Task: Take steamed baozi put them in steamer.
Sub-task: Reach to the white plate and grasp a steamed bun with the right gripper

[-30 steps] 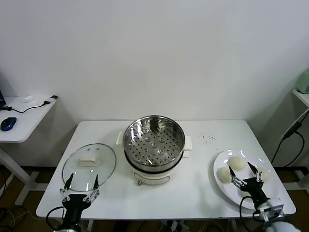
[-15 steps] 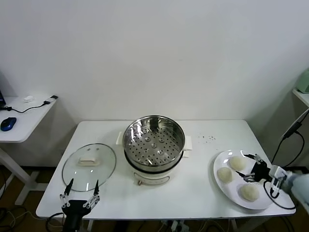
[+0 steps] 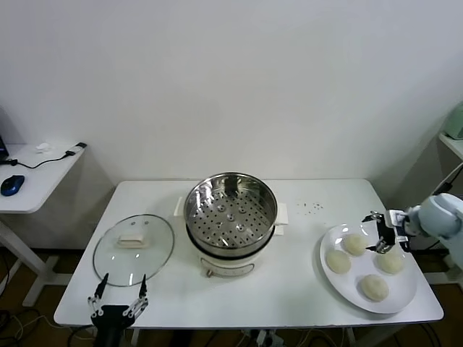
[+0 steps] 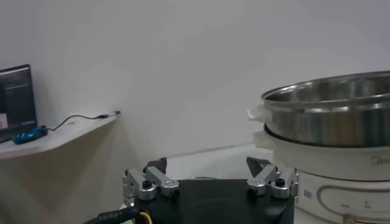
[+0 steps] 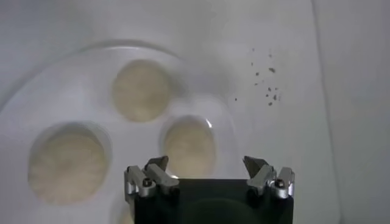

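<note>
Head view: right gripper point(image 3: 379, 233) fingers spread over baozi point(image 3: 354, 243) | left gripper point(image 3: 118, 288) spread, arm cropped

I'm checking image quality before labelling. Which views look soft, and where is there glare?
Head view: sharp, evenly lit, with bright reflections on the steamer wall and faint sheen on the lid. Right wrist view: the baozi and plate look soft and hazy, while the open right gripper is crisper. Left wrist view: open left gripper in dim foreground, a bright band on the steamer.
</note>
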`<state>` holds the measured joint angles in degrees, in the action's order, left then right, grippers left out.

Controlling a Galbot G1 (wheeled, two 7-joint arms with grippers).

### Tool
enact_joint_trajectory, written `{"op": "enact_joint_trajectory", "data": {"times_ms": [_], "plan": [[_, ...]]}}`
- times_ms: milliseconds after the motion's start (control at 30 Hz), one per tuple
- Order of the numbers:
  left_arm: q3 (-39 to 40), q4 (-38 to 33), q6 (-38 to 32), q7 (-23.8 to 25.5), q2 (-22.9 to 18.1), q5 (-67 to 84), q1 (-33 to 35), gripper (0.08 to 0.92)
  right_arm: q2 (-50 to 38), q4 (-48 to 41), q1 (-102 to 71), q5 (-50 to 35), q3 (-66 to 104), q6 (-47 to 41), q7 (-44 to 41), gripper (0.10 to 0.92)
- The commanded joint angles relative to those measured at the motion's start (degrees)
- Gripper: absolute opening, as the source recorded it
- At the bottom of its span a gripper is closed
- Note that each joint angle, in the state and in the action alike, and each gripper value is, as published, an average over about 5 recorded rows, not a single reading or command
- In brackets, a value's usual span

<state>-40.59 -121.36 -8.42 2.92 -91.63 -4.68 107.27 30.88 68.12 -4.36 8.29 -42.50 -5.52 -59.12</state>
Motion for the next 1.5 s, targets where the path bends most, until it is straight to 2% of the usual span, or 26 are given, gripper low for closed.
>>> {"op": "enact_joint_trajectory", "data": {"times_ms": [33,800,900,1067,1167,1500], "plan": [[-0.3,0.3,-0.2,-0.2,0.1,0.3,0.5,0.823,3.6,-6.5,15.4,0.1,-17.9,0.3,-3.2,0.823],[-0.7,1.5,0.5,-0.1,0.3,0.1,-0.1,0.823,11.7,-14.5,5.5,-1.7,-10.5,-1.6,-2.5,0.819],[-0.6,1.1,0.9,-0.1,0.0,0.6,-0.2,0.823,12.3,-15.2,5.1,-2.0,-10.2,-1.6,-2.6,0.788],[-0.4,0.5,1.6,0.1,-0.4,1.9,-0.4,0.823,12.3,-15.0,5.2,-2.3,-10.4,-1.7,-3.2,0.678],[-0.4,0.5,1.5,0.1,-0.3,1.9,-0.2,0.823,12.0,-14.8,5.6,-2.6,-10.5,-1.6,-3.3,0.643],[-0.5,0.9,1.0,-0.2,0.0,2.2,0.7,0.823,9.8,-12.2,10.5,-6.0,-13.7,-1.3,-3.5,0.62]]}}
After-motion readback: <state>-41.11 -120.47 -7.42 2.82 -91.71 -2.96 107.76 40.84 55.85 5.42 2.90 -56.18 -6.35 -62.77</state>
